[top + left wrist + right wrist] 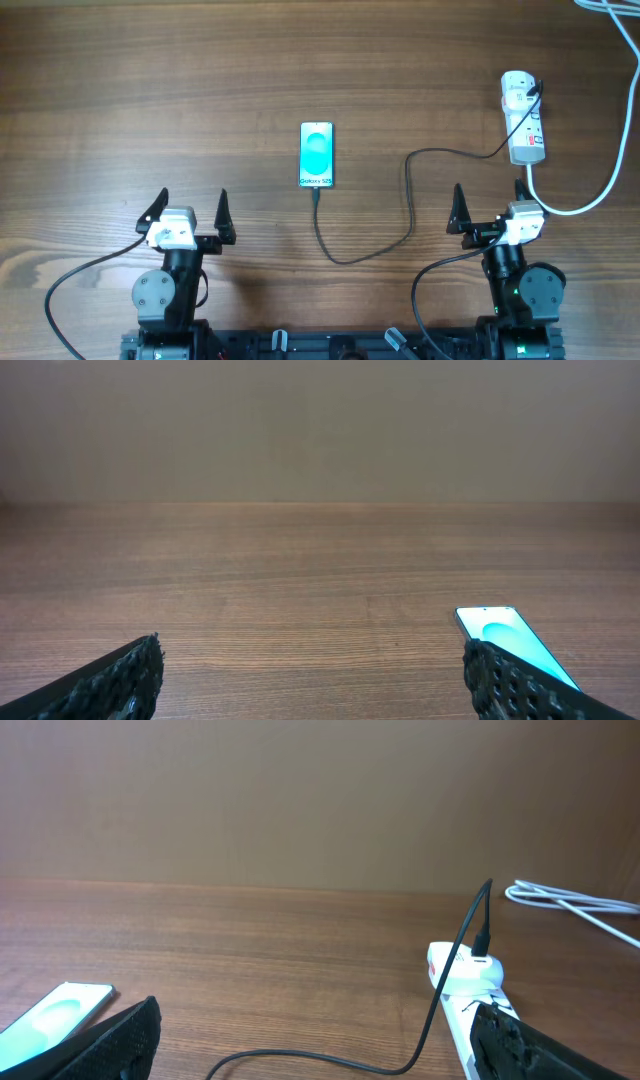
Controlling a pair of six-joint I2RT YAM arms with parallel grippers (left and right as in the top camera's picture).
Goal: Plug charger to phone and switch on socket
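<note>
1. Connector seating is the first doubt. The connector tip (316, 194) of the charger (408, 190) touches the near short edge of the phone (317, 153), which lies flat at the middle of the table (100, 100). The overhead view cannot show whether it is fully in. A nudge to the phone or a pull on the cable could work it loose.
2. Cable slack loops toward the near edge, then runs up and across to the socket (523, 130), which lies by the right edge toward the far right corner. The right gripper (490, 200), jaws wide and empty by the near edge, sits near that loop. Reaching for the socket, it could snag the cable and drag the phone.
3. Switch position is too small to make out on the white block. A press that lands on the plug or the red markings would leave the power off, or slide the block along the wood.
4. Thick white cord (590, 205) curls from the socket's near end toward the right edge. A finger catching it could swing the socket round.
5. Contact from the left gripper (191, 200), also wide open and holding nothing by the near edge, could shift the phone and strain the plug.
</note>
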